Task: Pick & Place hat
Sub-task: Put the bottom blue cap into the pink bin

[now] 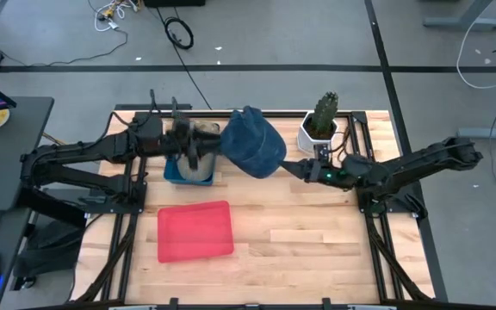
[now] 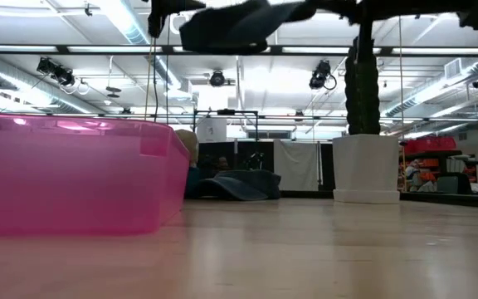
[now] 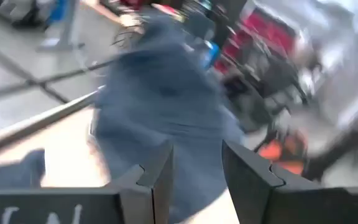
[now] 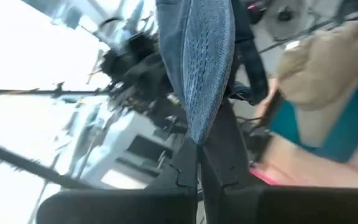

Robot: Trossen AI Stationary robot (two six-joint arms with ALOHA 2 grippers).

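Blue hat (image 1: 253, 142) pinched in right fingers (image 4: 219, 158), left fingers (image 3: 244, 177) apart, bin contents unclear

Blue knit-textured hat (image 1: 253, 141); pink tray (image 1: 195, 231); white pot (image 1: 316, 133) w/ green cactus (image 1: 324, 111); teal bin (image 1: 179, 173).

Potted cactus (image 1: 321, 120) beside hat (image 1: 252, 142) (close)

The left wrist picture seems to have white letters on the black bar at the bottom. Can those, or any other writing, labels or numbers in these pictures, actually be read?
Nothing can be read.
White marks on the left gripper body: cut off at the picture's edge and blurred, not readable.
Blue hat, white cactus pot, pink tray: no text visible.
White board in the room behind, low view: too small to read.
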